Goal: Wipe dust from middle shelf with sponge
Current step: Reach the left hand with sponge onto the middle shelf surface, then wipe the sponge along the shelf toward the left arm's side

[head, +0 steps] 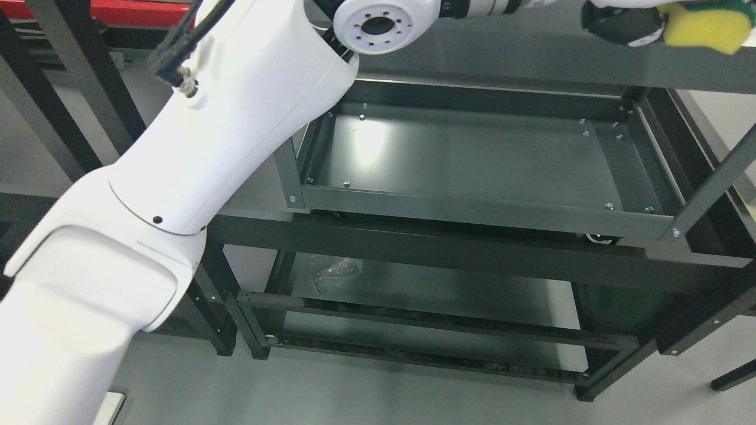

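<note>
Grey floor behind a dark metal rack, head view only. My left arm runs up across frame; left hand (620,22) sits at the top edge, apparently closed on the yellow sponge (706,26), though fingers are mostly cropped. Sponge is held clear of the upper tray (531,62); another tray (472,153) well below it. Looks mid-move. Next: carry the sponge left through the air.

Grey floor (354,395) — crumpled clear plastic (333,273) — red bar (142,12) at top.

White left arm (195,147); black and white left hand (620,22); yellow sponge (706,26) with a green top layer; dark grey-green metal shelf (472,153); pale grey floor (354,389).
</note>
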